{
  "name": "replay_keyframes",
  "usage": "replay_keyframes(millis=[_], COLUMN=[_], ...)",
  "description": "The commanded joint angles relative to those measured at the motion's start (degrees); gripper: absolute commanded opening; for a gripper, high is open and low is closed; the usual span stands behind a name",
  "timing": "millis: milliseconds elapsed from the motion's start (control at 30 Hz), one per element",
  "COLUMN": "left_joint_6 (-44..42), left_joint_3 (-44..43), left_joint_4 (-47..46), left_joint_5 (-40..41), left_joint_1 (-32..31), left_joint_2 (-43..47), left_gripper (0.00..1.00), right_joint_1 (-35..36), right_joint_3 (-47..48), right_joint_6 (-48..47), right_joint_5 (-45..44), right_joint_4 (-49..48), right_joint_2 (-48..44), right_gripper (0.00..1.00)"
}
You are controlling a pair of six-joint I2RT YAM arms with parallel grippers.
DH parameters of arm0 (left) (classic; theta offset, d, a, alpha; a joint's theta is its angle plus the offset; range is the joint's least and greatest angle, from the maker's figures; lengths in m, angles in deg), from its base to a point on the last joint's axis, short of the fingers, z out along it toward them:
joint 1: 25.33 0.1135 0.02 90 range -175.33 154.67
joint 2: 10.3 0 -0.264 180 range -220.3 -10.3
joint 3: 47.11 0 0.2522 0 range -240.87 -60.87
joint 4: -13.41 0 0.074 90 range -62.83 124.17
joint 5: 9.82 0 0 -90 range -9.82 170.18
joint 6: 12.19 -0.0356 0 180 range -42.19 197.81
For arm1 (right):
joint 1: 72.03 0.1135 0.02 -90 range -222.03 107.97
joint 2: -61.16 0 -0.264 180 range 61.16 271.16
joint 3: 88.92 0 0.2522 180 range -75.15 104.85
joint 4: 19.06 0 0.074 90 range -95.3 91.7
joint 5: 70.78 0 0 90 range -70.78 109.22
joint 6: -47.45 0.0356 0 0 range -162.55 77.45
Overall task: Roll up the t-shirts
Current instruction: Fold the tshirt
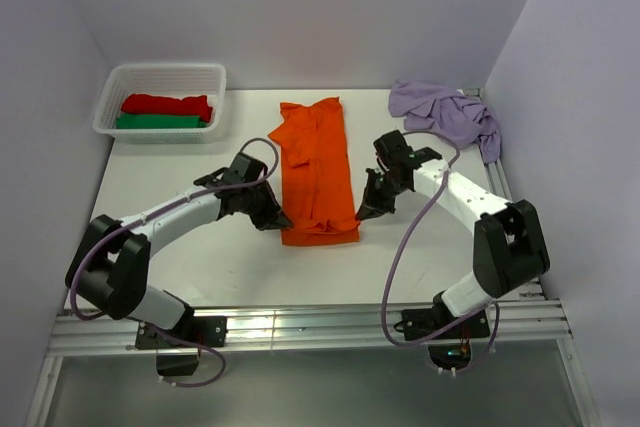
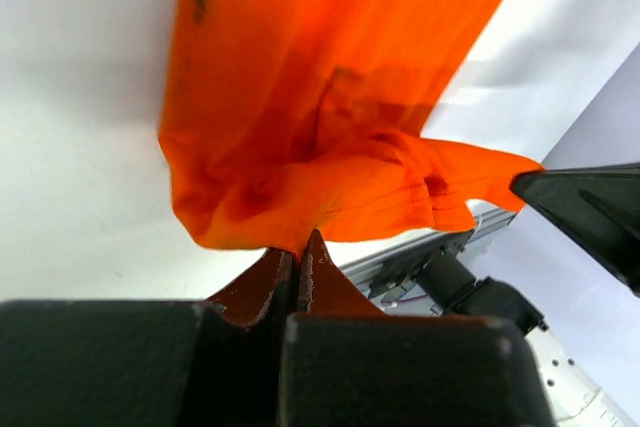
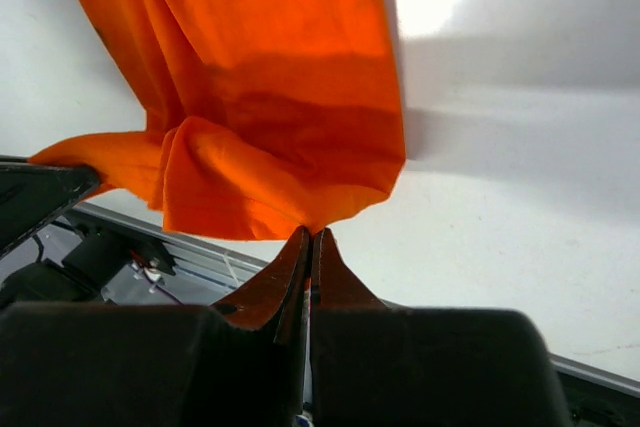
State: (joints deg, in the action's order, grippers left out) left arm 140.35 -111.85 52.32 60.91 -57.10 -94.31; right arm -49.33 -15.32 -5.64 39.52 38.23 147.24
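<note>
two grippers share one job here: our left gripper point(image 1: 278, 215) and right gripper point(image 1: 366, 209) each pinch a near corner of the orange t-shirt point(image 1: 315, 162), jaws pressed almost together with only a thin bite of hem between them. the shirt lies at the middle of the table point(image 1: 200, 267), folded into a long narrow strip running from the far edge toward the near edge. that shape suits a roll, and we hold both corners so the hem can turn over evenly. in both wrist views the near hem is lifted and bunched a little off the table, while the rest lies flat. we judge the roll to be only just starting, since no full turn of cloth shows yet. the next move looks like carrying the hem over toward the far edge with both arms in step, or the roll may skew. the lilac t-shirt point(image 1: 445, 115) lies crumpled at the far right corner. at the far left corner a white basket point(image 1: 170, 66) holds a red roll point(image 1: 165, 104) and a green roll point(image 1: 160, 122), so finished rolls likely go there.
</note>
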Motion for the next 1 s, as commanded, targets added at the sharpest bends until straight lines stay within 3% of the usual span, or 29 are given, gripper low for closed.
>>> replay_keyframes(millis=[0,367,967], left_joint_6=[-3.3,-6.0,-7.7], left_joint_3=[-2.9,-7.7,-11.4], left_joint_4=[0.0,-1.8,-3.3], left_joint_5=[-1.7,-3.0,-2.2], left_joint_1=[2.3,4.7,6.1], left_joint_2=[-2.1,-9.1,-11.5], left_gripper=[0.00,0.00,0.00], right_joint_1=[-0.8,-1.3,-2.4], right_joint_3=[5.0,10.2,16.5], right_joint_6=[-1.8,-1.7,-1.5], right_joint_5=[0.5,0.7,0.2], right_joint_4=[1.3,0.6,0.5], right_joint_2=[2.9,10.0,16.0], right_gripper=[0.00,0.01,0.04])
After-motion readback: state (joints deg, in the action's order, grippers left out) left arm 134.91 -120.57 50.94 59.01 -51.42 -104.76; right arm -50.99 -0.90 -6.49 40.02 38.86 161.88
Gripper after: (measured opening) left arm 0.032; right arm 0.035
